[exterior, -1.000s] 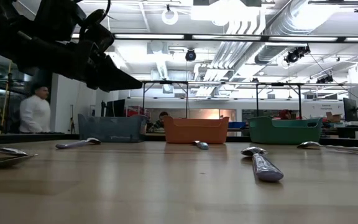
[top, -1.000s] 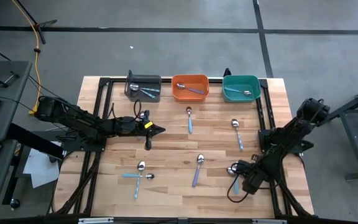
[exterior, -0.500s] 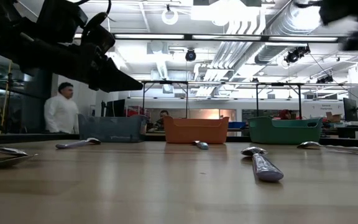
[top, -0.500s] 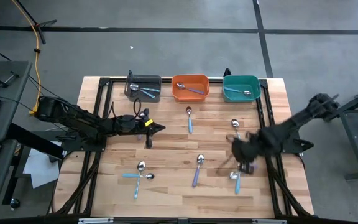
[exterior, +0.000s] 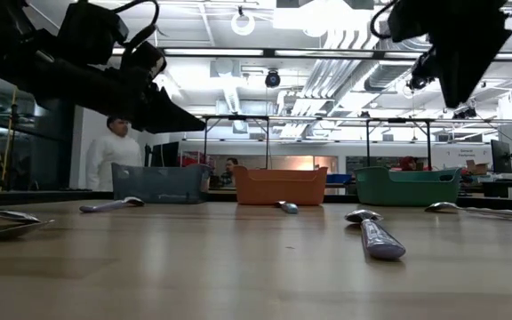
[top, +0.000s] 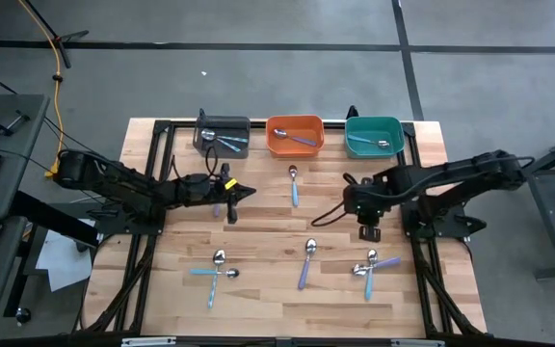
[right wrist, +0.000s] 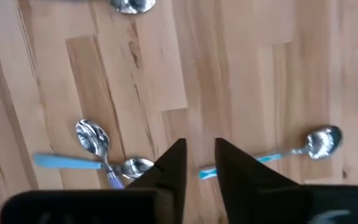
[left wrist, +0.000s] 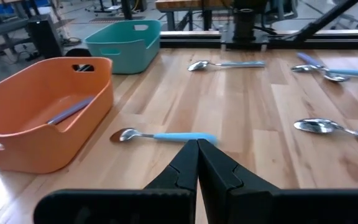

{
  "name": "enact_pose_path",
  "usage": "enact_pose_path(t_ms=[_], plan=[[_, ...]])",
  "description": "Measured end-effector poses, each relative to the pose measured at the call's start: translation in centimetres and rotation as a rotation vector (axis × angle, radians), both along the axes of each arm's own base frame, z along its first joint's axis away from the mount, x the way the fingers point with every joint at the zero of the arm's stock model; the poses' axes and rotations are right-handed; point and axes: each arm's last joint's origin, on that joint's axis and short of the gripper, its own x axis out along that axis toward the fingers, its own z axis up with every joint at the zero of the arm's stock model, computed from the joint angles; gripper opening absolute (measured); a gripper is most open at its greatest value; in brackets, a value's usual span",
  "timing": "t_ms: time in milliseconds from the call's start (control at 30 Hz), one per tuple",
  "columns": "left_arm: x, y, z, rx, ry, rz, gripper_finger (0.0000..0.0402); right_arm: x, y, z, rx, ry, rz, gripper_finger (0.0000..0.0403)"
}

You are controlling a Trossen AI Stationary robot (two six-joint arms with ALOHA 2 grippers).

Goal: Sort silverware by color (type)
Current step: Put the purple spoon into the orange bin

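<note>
Spoons with silver bowls and pastel handles lie flat on the wooden table. A light-blue one lies before the orange bin and a lavender one at mid-table. Crossed pairs lie near left and near right. My left gripper is shut and hangs above the table left of the light-blue spoon. My right gripper points down over the right half, slightly open, well above a light-blue-handled spoon; it holds nothing.
Three bins stand along the far edge: grey, orange and teal, each with spoons inside. A black frame borders the table's left and right sides. A light-blue spoon lies between the arms. A person stands in the room behind.
My right arm has swung from the table's near right corner toward the far edge and the left, rising, and its gripper now hangs over the right half. The person in the room has walked to the right.
</note>
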Motion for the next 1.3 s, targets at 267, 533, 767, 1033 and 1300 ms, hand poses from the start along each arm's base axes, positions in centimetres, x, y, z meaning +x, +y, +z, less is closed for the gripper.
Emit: enact_pose_path(t_ms=[267, 533, 767, 1033, 1300], plan=[[-0.1, 0.5, -0.1, -0.004, 0.006, 0.025, 0.0001, -0.4, 2.3, -4.2, 0.044, 0.115, 0.04, 0.0168], [-0.1, 0.1, -0.2, 0.007, 0.021, -0.009, 0.0001, -3.3, 7.1, -7.8, 0.078, 0.173, 0.094, 0.0196], [0.0, 0.1, -0.2, 0.046, 0.03, -0.019, 0.0001, -6.0, 10.3, -10.2, 0.099, 0.146, 0.126, 0.0197], [-0.1, 0.2, -0.2, 0.073, 0.036, -0.022, 0.0001, -6.8, 10.8, -10.9, 0.04, 0.086, 0.107, 0.019], [-0.1, 0.2, -0.2, 0.072, 0.045, -0.021, 0.0001, -7.1, 10.6, -12.4, 0.078, 0.047, 0.037, 0.0128]])
